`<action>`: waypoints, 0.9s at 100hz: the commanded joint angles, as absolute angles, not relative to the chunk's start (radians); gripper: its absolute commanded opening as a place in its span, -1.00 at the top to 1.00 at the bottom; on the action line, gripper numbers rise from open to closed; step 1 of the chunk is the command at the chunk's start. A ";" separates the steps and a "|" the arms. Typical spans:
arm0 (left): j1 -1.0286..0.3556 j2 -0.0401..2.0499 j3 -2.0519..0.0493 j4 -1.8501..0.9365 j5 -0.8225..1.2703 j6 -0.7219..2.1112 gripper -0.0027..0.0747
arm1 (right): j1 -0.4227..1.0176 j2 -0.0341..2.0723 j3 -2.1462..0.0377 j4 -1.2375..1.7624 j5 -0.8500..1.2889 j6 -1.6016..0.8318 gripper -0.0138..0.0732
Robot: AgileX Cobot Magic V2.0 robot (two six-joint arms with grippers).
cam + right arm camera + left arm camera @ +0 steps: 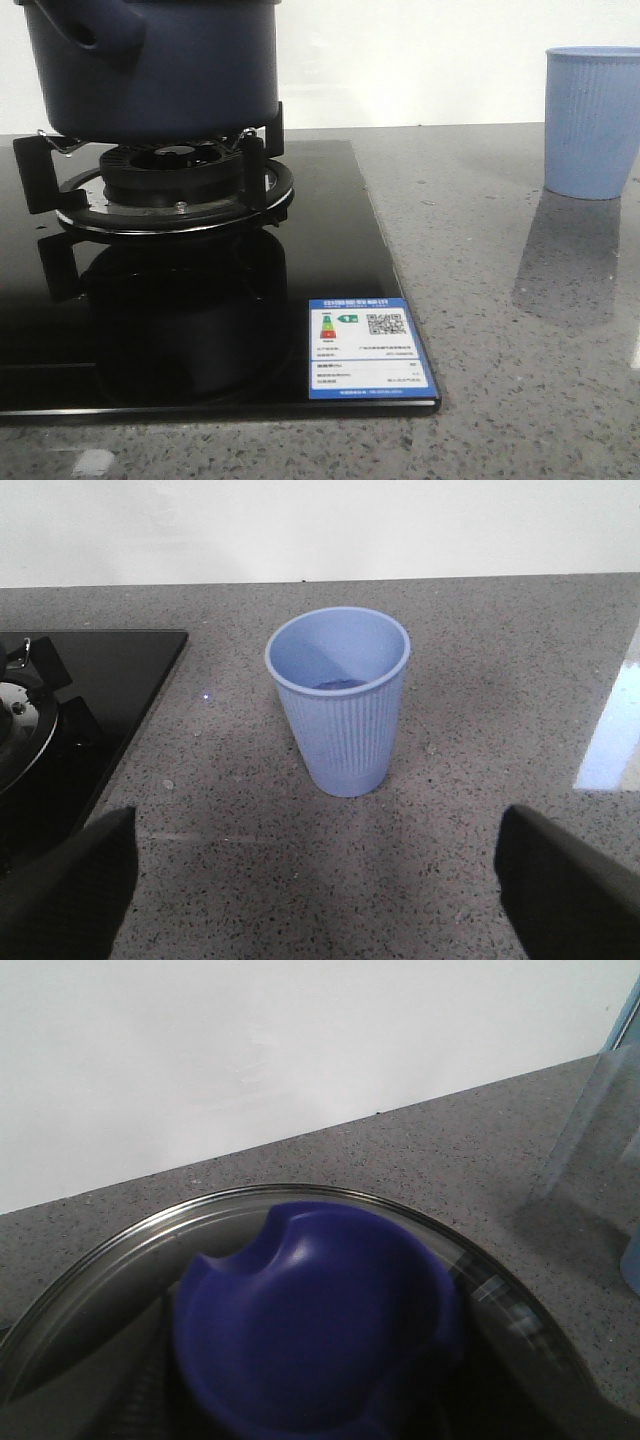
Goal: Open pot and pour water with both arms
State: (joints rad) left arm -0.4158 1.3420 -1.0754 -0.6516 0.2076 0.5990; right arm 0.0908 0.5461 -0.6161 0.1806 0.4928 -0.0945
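Note:
The dark navy pot [150, 70] stands on the gas burner [175, 190] at the front view's upper left, with its stub handle [95, 35] pointing toward the camera. Its top is cut off there. The left wrist view looks closely down on the pot's glass lid [480, 1280] and its blurred blue knob [315, 1330]. My left gripper [318, 1405] is right over the knob, and its fingers cannot be made out. My right gripper [318, 880] hangs open over the counter with nothing between its fingers [65, 885]. Neither gripper shows in the front view.
A light-blue ribbed cup [592, 120] stands upright on the grey speckled counter [500, 300], right of the black glass hob [330, 250]. In the right wrist view the cup [338, 695] is ahead of the open fingers. A white wall runs behind.

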 commanded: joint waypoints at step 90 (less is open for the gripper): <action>-0.419 1.141 -1.113 -0.664 0.013 0.600 0.14 | 0.136 0.887 -0.541 0.238 0.030 -0.105 -0.78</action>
